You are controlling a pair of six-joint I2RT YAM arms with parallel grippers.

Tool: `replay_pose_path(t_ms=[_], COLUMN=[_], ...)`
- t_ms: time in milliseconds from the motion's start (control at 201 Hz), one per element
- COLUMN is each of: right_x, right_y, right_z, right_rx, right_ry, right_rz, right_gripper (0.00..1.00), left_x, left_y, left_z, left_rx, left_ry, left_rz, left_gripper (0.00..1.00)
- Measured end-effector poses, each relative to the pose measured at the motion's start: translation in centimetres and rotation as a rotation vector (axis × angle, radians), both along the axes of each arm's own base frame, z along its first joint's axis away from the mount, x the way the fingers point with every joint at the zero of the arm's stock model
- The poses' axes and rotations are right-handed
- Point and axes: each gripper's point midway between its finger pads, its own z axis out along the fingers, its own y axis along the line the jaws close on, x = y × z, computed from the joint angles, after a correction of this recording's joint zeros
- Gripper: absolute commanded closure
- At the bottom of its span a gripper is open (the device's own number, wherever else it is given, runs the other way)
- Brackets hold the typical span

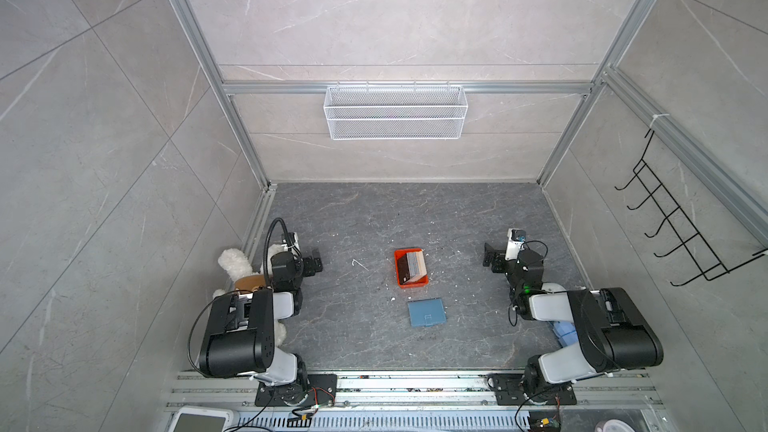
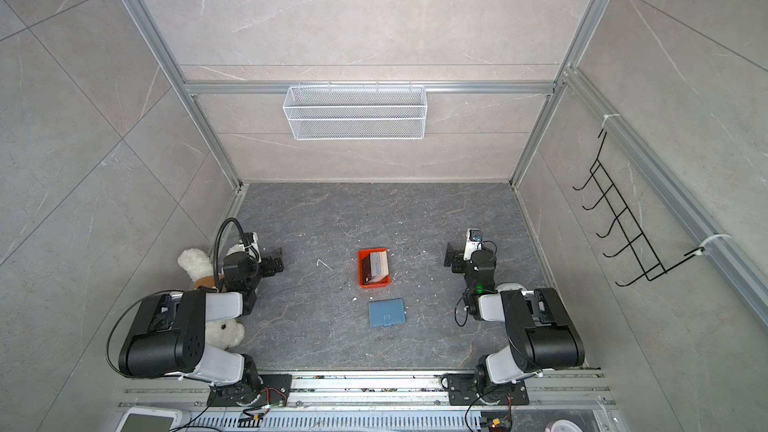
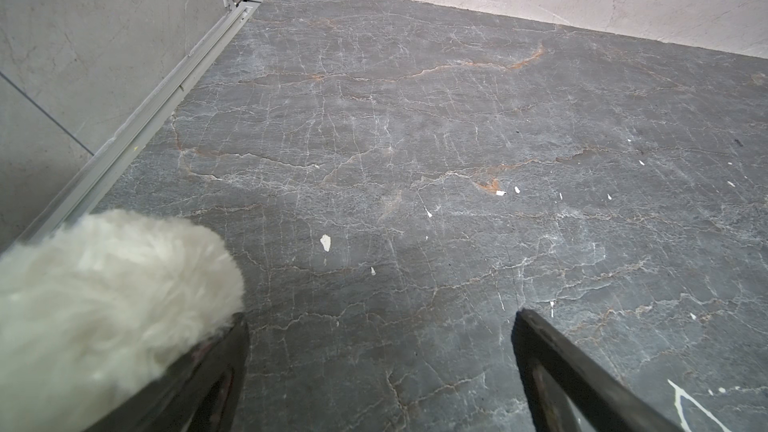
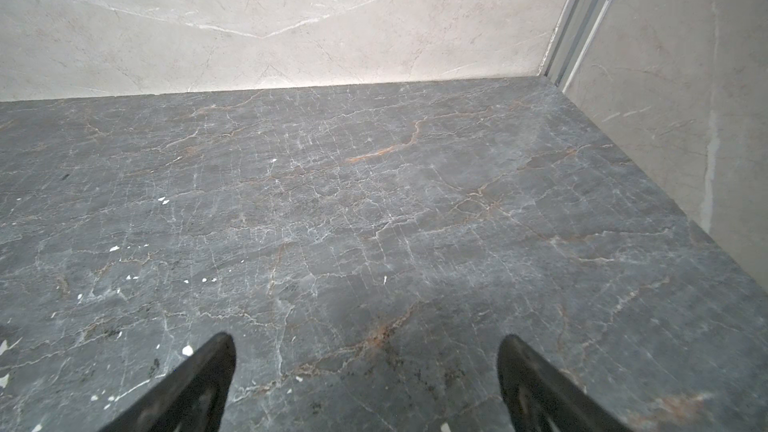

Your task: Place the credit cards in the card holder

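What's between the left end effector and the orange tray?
Between the left end effector and orange tray lies only a thin white scrap; the rest is bare table, seen in both top views.

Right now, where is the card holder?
In both top views the card holder lies closed on the table, just on the robot's side of the orange tray holding the credit cards, not touching it.

The credit cards (image 1: pixel 414 266) are stacked inside a tray (image 1: pixel 411 284) at the middle of the bench (image 1: pixel 353 209). The card holder (image 1: pixel 427 313) is laid flat just before the tray, apart from it. The left gripper (image 1: pixel 316 261) is stationed well left of the tray, the right gripper (image 1: pixel 490 257) well right. A plush toy (image 1: pixel 235 261) is lodged by the left wall, partly under the left arm. A wire basket (image 1: pixel 395 112) is hung on the rear wall.
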Motion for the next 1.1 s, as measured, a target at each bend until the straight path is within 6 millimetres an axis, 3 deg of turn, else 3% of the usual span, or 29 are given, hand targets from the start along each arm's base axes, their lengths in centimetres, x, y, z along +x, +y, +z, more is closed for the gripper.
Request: replay_pose_path(t_ms=[503,702,956,1100], right_x=[-1.0,-1.4,-0.8,-1.9], right_y=[-0.3,-1.0,-0.5,1.1], right_z=[0.5,4.6,12.1,13.5], right_rx=[-0.002,0.006,0.108,0.191], right_ry=[-0.025,-0.077,-0.079,-0.034], right_rz=[-0.012,-0.057,-0.054,-0.018], right_gripper=[0.00,0.00,0.00,0.00], left_x=[-0.6,-1.0,-1.2,-1.7], left_y=[-0.7,-1.9,-4.0,-6.7], left_z=[0.3,3.3,8.6,11.3], left_rx=[0.013,0.033,-0.047,-0.149], left_ry=[-0.010,-0.044,-0.072,-0.080], left_rz=[-0.022,-0.043,-0.051,-0.097], left_gripper=[0.00,0.00,0.00,0.00])
